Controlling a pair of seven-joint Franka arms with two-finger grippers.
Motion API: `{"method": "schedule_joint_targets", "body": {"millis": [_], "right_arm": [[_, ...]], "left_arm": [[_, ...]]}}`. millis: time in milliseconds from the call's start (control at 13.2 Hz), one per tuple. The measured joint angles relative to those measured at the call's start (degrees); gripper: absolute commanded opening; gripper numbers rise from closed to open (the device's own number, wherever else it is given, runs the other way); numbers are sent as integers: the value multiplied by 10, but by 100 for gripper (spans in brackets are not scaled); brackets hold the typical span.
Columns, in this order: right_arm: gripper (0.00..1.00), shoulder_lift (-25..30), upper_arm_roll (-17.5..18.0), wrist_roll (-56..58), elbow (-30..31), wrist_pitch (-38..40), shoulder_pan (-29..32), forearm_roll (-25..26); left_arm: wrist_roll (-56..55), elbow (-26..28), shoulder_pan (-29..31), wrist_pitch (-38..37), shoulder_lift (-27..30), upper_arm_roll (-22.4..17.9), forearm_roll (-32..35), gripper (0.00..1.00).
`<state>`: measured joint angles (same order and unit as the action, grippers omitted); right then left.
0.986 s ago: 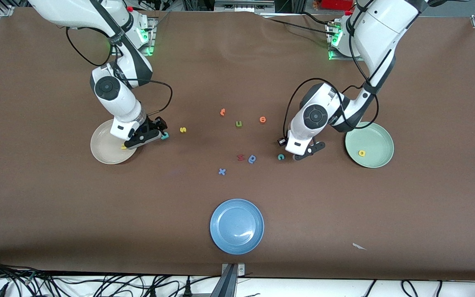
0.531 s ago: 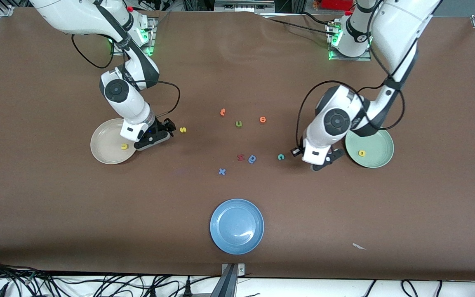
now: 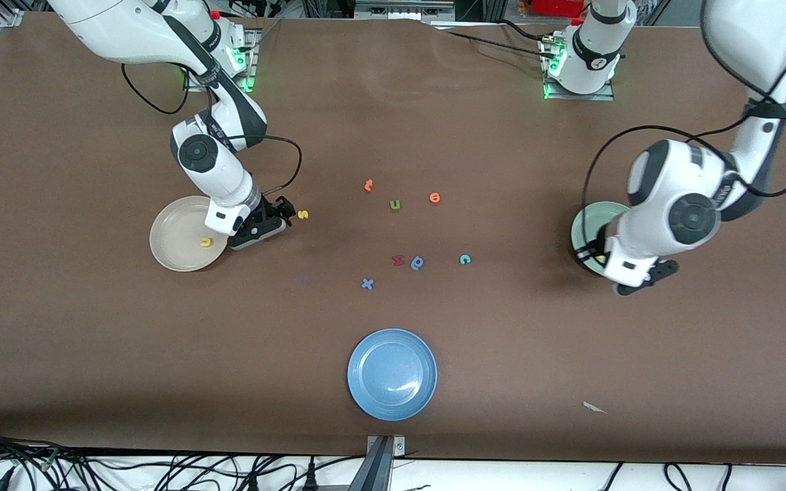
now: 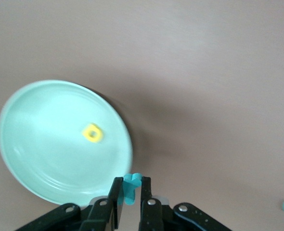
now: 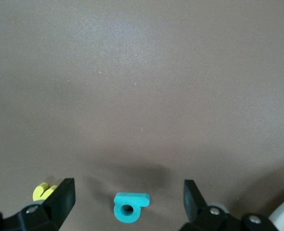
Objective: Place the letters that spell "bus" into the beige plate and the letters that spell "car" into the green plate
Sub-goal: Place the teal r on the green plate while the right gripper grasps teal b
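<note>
Left gripper (image 4: 129, 195): clamped on light-blue r (image 4: 131, 185), over green plate (image 4: 45, 144) rim, yellow a (image 4: 92, 133) inside. Right gripper (image 5: 127, 199): jaws wide, over teal b (image 5: 130, 206) beside beige plate (image 3: 171, 235)

The letter u (image 3: 206, 242) lies in the plate at the right arm's end (image 3: 164, 239); beside that plate, on the table, the letter b (image 5: 129, 208) sits under the right gripper (image 5: 127, 188), with the letter s (image 3: 303, 215) near. The letter a (image 4: 92, 133) lies in the plate at the left arm's end (image 4: 36, 144), where the left gripper (image 4: 130, 193) holds the letter r (image 4: 132, 181) over the rim. The letter c (image 3: 464, 259) lies mid-table.
</note>
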<state>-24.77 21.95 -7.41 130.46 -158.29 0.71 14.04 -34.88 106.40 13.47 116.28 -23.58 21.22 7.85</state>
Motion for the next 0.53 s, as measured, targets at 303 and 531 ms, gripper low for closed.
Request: {"method": "schedule_joint_targets", "body": {"millis": [303, 531], "right_arm": [[98, -2, 0, 0, 5, 0, 0, 0], [98, -2, 0, 0, 12, 0, 0, 7]], "left_arm": [[84, 27, 64, -3, -2, -1, 43, 7], [98, 45, 73, -2, -2, 0, 44, 61]]}}
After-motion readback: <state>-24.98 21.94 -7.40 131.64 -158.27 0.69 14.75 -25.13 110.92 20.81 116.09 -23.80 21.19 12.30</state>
